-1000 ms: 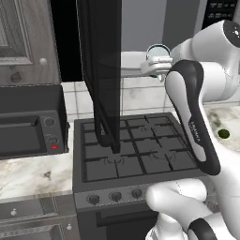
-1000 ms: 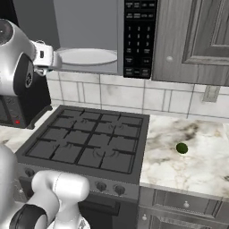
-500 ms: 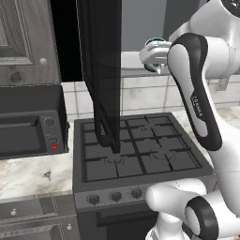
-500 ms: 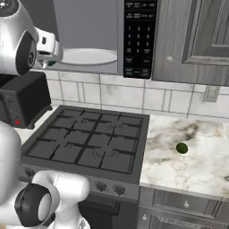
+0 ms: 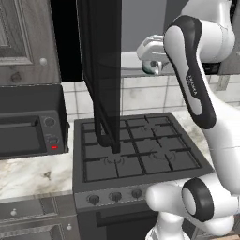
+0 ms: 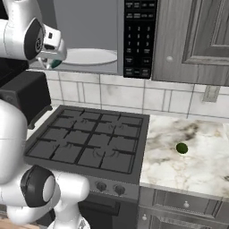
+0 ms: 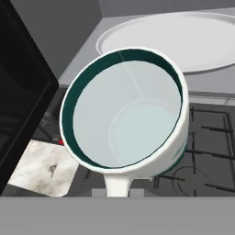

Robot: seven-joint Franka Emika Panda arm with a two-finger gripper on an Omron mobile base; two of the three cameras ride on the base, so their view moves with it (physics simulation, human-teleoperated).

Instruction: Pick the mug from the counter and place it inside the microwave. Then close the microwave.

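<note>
My gripper (image 5: 151, 65) is clamped on one mug (image 7: 126, 119) — held by its handle, mouth toward the hand camera, up at the front edge of the microwave (image 6: 89, 36). One white round plate (image 7: 183, 39) lies bare just beyond the mug's rim. The one dark glass door (image 5: 101, 70) stands swung wide to my left, with open air between it and the mug. Below — one stove (image 6: 89, 143); one small dark green round object (image 6: 181, 148) on the counter (image 6: 197, 161), well apart.
</note>
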